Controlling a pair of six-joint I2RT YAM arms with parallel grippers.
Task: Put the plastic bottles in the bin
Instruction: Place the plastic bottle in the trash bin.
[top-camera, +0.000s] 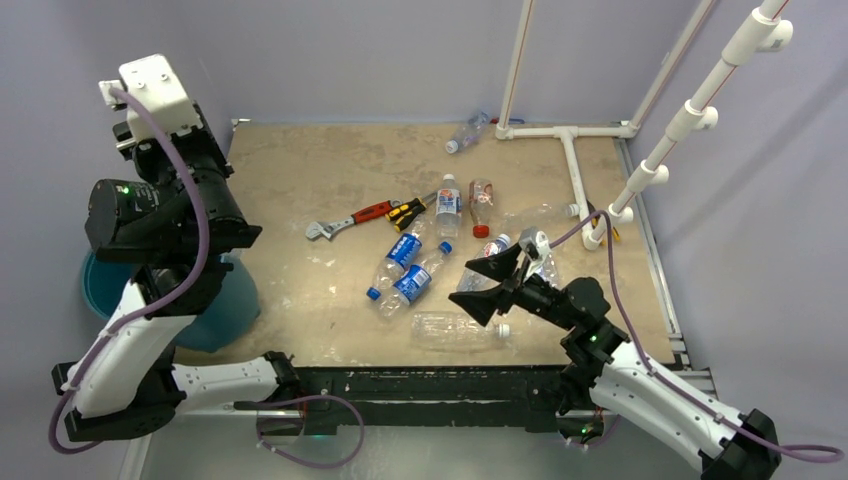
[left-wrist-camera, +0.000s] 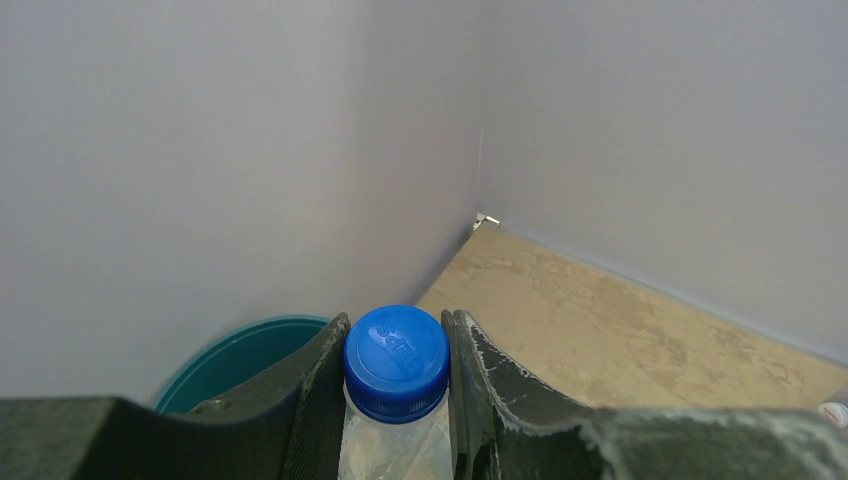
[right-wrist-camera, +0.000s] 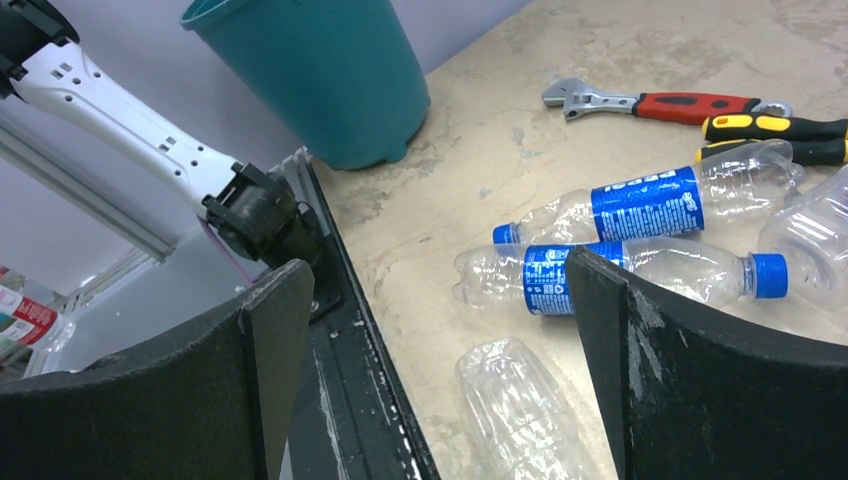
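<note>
My left gripper (left-wrist-camera: 395, 335) is shut on the neck of a clear plastic bottle with a blue cap (left-wrist-camera: 396, 362), held high near the teal bin (left-wrist-camera: 235, 350). The bin (top-camera: 222, 310) stands at the table's left edge, mostly under the left arm. Several plastic bottles lie mid-table: two with blue labels (top-camera: 403, 250) (top-camera: 412, 285), a clear one (top-camera: 455, 328) and a red-capped one (top-camera: 481, 205). My right gripper (top-camera: 465, 283) is held open well above the table, nothing between its fingers (right-wrist-camera: 270, 330).
A red-handled wrench (top-camera: 345, 220) and a yellow-black screwdriver (top-camera: 407, 212) lie beside the bottles. A white pipe frame (top-camera: 570, 160) stands at the back right, with another bottle (top-camera: 467, 132) near the back wall. The table's black front rail (right-wrist-camera: 340, 330) runs below my right gripper.
</note>
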